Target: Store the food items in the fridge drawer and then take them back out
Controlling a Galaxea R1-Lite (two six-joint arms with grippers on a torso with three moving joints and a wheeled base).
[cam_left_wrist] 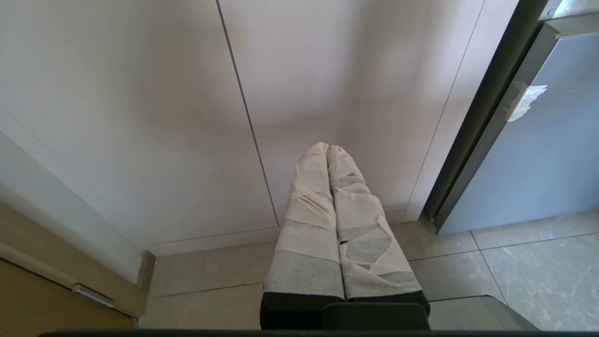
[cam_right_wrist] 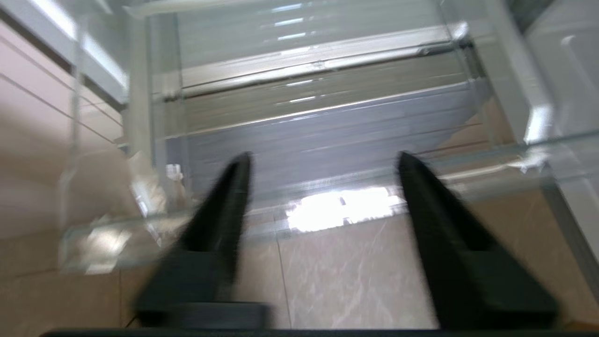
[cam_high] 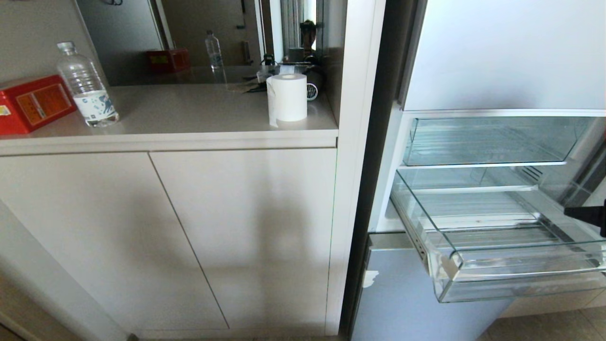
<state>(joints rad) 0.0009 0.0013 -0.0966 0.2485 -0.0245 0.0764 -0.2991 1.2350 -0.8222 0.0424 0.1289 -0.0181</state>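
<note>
The right gripper (cam_right_wrist: 323, 161) stood with its two black fingers (cam_right_wrist: 224, 206) spread wide and nothing between them, poised over the pulled-out drawer (cam_high: 497, 279); in the head view only a black tip of it (cam_high: 587, 214) showed at the right edge, above the drawer's right side. The left gripper (cam_left_wrist: 327, 149) hung low before the cabinet doors, its tape-wrapped fingers (cam_left_wrist: 309, 210) pressed together, pointing toward the doors just above the tiled floor (cam_left_wrist: 514, 267).

From the left, a red box (cam_high: 33, 104) sat on the counter (cam_high: 189, 113), with a water bottle (cam_high: 87, 85) just beside it and a paper roll (cam_high: 287, 97) near the counter's right end. Below ran the beige cabinet (cam_high: 189, 227) with flat doors. To its right stood the fridge (cam_high: 407, 308), its middle compartment open. A shorter clear bin (cam_high: 487, 142) sat pushed in above, and the drawer below it jutted forward, its ribbed floor bare of food as far as the views showed. A white tape scrap (cam_high: 370, 278) clung to the lower fridge front, just beside the drawer's left corner. No food item showed in any view.
</note>
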